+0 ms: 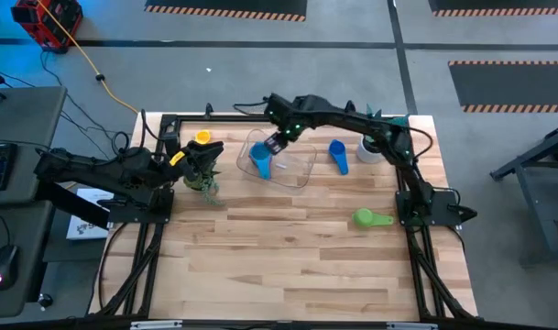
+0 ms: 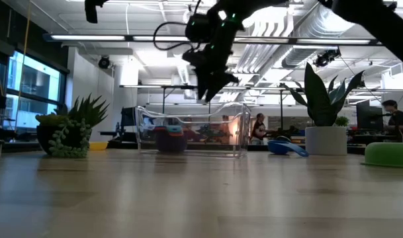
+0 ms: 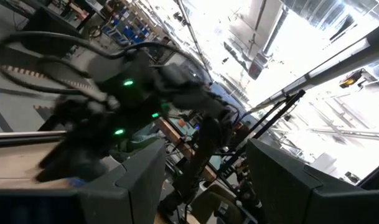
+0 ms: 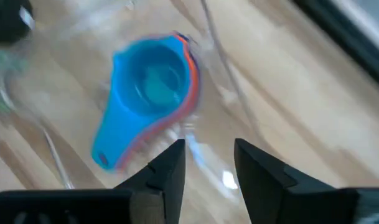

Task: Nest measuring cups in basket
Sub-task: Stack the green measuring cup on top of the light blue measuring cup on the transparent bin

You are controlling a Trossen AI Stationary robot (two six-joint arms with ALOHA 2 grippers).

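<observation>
I've got the right gripper (image 1: 275, 145) hanging over the basket (image 1: 301, 171), which sits near twelve o'clock on the worktop (image 1: 288, 257), and from the right wrist view its jaws are narrowly parted with nothing between them. Right below them is the nested stack (image 4: 153, 84): a light blue cup on top, an orange rim and a darker edge peeking out under it, handle fanned out to one side. It lies toward the basket's nine o'clock end, bowl up, which is what I want so the next one drops straight in. Two cups sit outside: the blue cup (image 1: 338, 154) just off the basket's three o'clock side, and the green cup (image 1: 370, 218) further toward four o'clock, near the right arm's base. A yellow cup (image 1: 202, 138) sits out at ten o'clock beside the small plant (image 1: 203, 174), where the left gripper (image 1: 208, 151) is parked; its jaws are partly open. I reckon blue is the next pickup, being nearest. My worry is knocking the clear wall on the way out.
</observation>
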